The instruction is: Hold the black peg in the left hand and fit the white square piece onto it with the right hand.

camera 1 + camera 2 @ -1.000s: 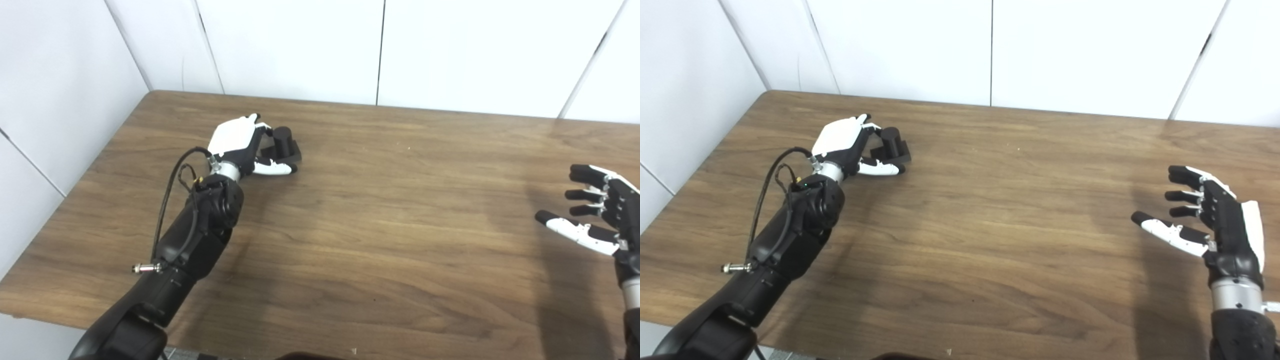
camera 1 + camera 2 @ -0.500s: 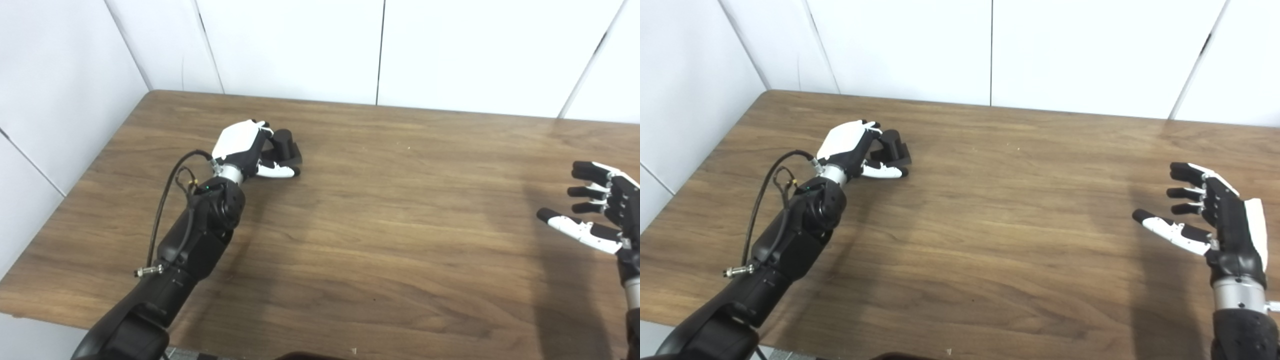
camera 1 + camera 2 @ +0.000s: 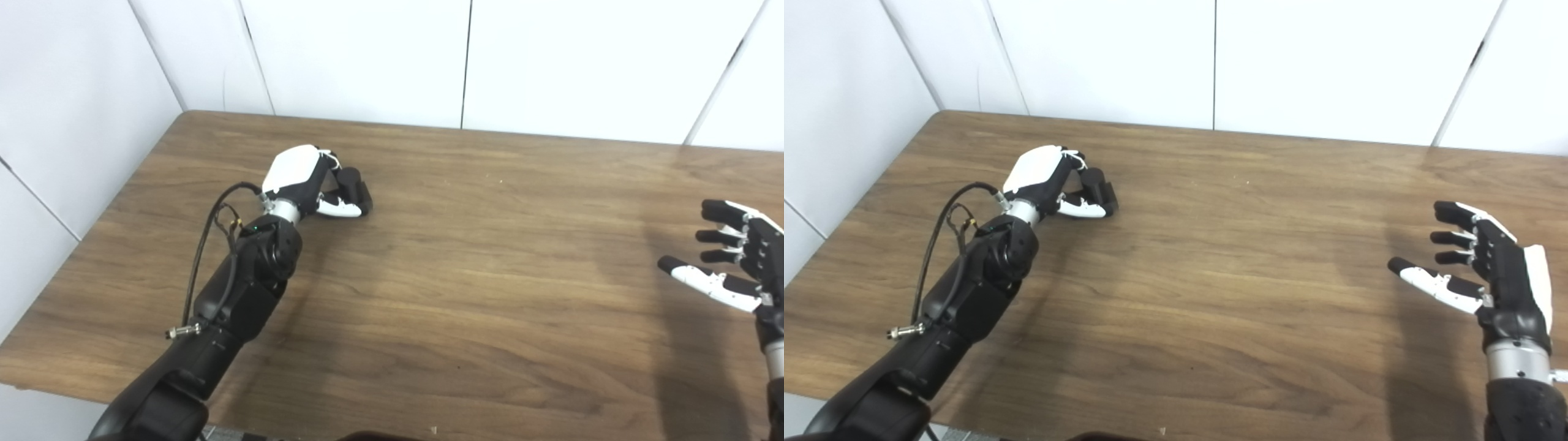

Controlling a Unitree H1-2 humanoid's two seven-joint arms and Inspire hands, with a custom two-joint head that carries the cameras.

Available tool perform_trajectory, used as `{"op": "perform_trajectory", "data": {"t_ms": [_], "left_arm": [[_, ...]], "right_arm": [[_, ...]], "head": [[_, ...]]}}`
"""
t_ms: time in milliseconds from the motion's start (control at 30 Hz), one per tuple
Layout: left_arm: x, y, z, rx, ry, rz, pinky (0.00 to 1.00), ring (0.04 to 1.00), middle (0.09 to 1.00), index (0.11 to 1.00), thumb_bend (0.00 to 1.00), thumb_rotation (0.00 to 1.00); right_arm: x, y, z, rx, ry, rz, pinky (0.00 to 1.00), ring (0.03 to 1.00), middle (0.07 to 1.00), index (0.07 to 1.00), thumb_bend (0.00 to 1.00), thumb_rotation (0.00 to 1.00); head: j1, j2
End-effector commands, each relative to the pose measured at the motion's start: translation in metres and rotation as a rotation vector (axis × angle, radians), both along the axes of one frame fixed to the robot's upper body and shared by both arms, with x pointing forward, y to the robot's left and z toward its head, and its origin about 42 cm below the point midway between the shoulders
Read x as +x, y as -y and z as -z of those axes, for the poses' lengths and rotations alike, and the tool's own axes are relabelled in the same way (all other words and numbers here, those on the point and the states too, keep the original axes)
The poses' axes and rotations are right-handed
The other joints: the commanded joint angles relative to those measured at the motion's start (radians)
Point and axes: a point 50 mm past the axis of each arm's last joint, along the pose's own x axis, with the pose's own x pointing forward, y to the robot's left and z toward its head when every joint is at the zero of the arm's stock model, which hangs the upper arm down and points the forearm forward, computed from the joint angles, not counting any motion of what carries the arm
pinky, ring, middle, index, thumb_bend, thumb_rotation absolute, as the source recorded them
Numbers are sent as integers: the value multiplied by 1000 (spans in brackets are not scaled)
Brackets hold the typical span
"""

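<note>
Our left hand (image 3: 304, 179) wraps the black peg (image 3: 354, 188) at the far left of the worktop (image 3: 465, 257), fingers and thumb closing from both sides so we can lift it. Our right hand (image 3: 1488, 269) waits well apart, fingers spread, empty. We see no white piece. Compared with a second ago, the left fingers have curled tighter around the peg.

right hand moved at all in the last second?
No. The right hand hangs open at the same spot over the table, near its right edge.
</note>
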Motion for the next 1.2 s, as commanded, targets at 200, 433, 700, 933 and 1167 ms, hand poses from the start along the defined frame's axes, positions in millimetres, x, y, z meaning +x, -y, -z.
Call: {"op": "perform_trajectory", "data": {"t_ms": [200, 433, 700, 933, 1167], "left_arm": [[4, -7, -19, -15, 48, 37, 1000, 981, 885, 481, 520, 85], [0, -2, -18, -109, 20, 151, 1000, 999, 912, 484, 522, 80], [-5, 5, -16, -161, -18, 268, 963, 988, 921, 487, 520, 83], [-10, 18, -15, -203, -66, 417, 975, 1000, 930, 487, 518, 86], [-17, 38, -12, -237, -113, 534, 982, 1000, 930, 488, 520, 83]], "right_arm": [[4, 0, -22, -24, 78, -12, 581, 685, 767, 745, 613, 0], [5, 0, -22, -20, 82, -14, 568, 678, 764, 738, 613, 0], [5, -2, -23, -16, 83, -13, 560, 672, 761, 739, 609, 0], [5, -3, -23, -19, 92, -15, 549, 658, 752, 731, 610, 0], [6, -3, -21, -21, 94, -15, 553, 655, 747, 731, 619, 0]], "head": [[-7, 2], [-7, 2], [-12, 3], [-15, 1], [-25, 2]]}}
